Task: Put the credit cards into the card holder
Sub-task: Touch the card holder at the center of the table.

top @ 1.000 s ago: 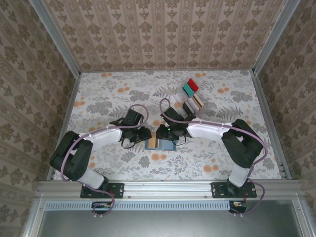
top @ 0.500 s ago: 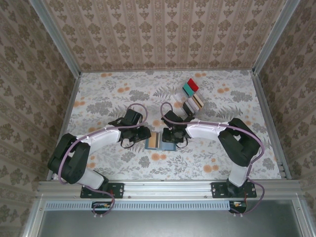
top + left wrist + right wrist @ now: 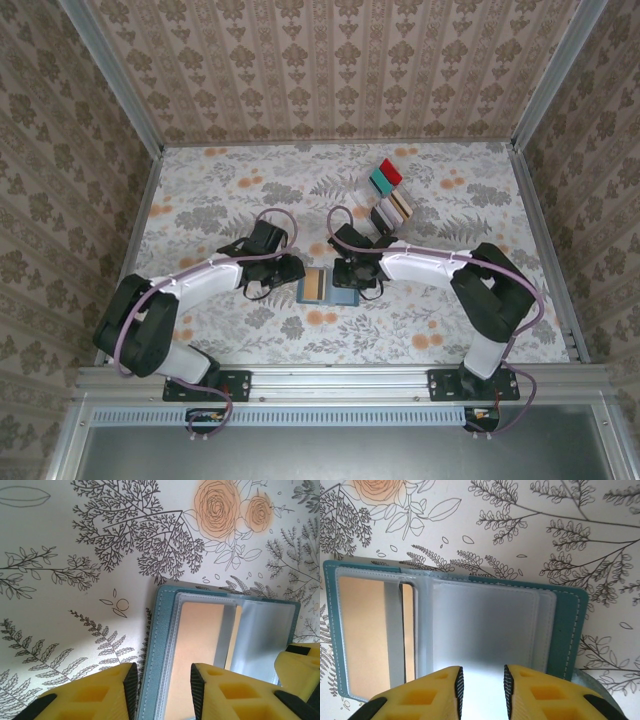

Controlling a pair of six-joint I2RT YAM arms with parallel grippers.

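The card holder [image 3: 345, 294] lies open on the flowered table, teal outside [image 3: 565, 630], with pale clear pockets inside. A tan-brown credit card [image 3: 313, 285] sits in its left pocket [image 3: 197, 640], also seen in the right wrist view [image 3: 362, 630]. My left gripper [image 3: 288, 276] is at the holder's left side. Its jaws [image 3: 164, 680] stand apart, straddling the stitched teal edge [image 3: 159, 630]. My right gripper [image 3: 352, 274] is over the right panel, its jaws [image 3: 481, 680] apart above the frosted pocket [image 3: 485, 620], with nothing gripped.
At the back right stands a clear tray with red and teal pieces [image 3: 385, 178]. Just in front of it a few cards stand upright [image 3: 395, 208]. Aluminium rails and patterned walls enclose the table.
The right gripper has drawn back slightly, so more of the holder's right panel shows, and the holder lies squarer and flatter. The left gripper has barely moved.
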